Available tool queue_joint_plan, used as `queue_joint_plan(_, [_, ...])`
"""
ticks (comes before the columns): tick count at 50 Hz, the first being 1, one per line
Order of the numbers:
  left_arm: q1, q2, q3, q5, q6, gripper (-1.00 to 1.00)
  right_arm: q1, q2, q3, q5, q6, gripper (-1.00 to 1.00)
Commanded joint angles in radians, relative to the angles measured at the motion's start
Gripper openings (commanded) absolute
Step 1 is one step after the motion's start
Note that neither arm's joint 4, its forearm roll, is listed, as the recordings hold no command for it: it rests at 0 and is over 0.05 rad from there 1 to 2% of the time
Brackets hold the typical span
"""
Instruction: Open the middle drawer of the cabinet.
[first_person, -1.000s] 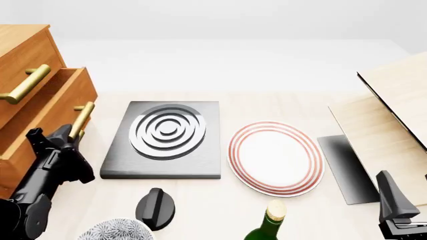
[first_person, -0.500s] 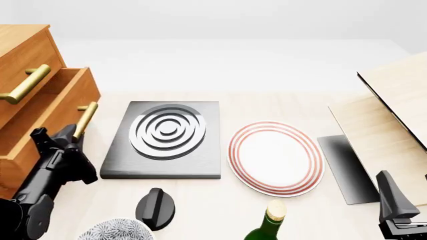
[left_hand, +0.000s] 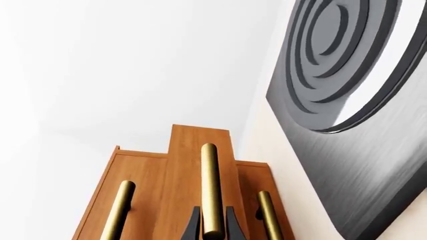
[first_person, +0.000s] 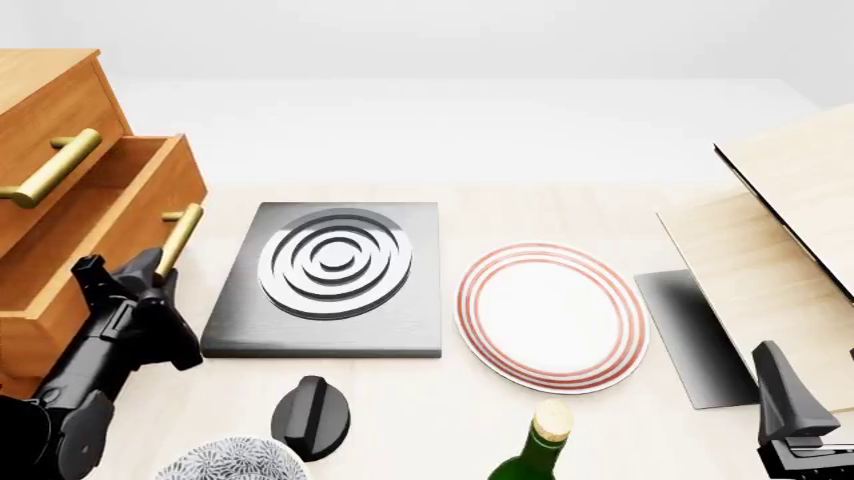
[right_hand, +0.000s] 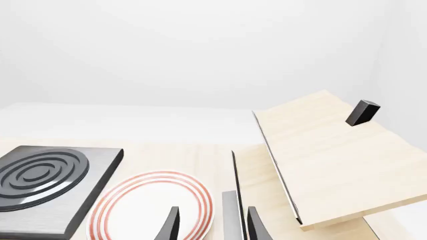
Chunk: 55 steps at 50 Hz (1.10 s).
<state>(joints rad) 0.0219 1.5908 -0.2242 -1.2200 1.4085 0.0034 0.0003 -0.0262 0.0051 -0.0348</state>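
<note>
Your left gripper is clamped on the brass handle of the middle drawer, which juts from the cabinet at far left. Your right gripper appears parted, holding nothing.

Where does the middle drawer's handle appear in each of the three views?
Front view: the handle is at the left, between the left gripper's fingers.
Left wrist view: the handle is at bottom centre, middle of three brass bars.
Right wrist view: not in it.
Shared landmark: the ringed grey slab.
</note>
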Motion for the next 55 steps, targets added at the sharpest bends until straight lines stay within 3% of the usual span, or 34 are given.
queue_joint_plan(1, [-0.091, 0.05, -0.002, 0.0, 0.002, -1.0, 0.002, 0.0, 0.008, -0.002, 0.007, 1.0])
queue_joint_plan(22, [-0.081, 0.059, -0.002, 0.0, 0.016, -1.0, 0.003, 0.0, 0.008, -0.002, 0.008, 1.0])
queue_joint_plan(23, [-0.086, 0.061, -0.001, 0.0, 0.018, 1.0, 0.003, 0.0, 0.008, -0.001, 0.007, 1.0])
queue_joint_plan(55, [-0.083, 0.01, 0.035, 0.0, 0.033, 1.0, 0.003, 0.0, 0.008, -0.002, 0.008, 1.0])
